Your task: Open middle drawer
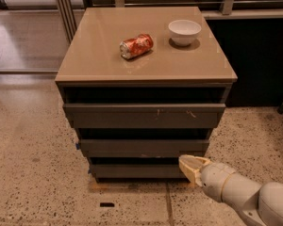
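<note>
Gripper (191, 167) low at the right front of the cabinet (108, 65).
We see it just below the right end of the middle drawer (144, 148); it is closed.

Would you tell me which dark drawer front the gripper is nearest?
The narrowest, bottom grey-brown drawer front; the beige gripper overlaps its right end, below the middle drawer.
</note>
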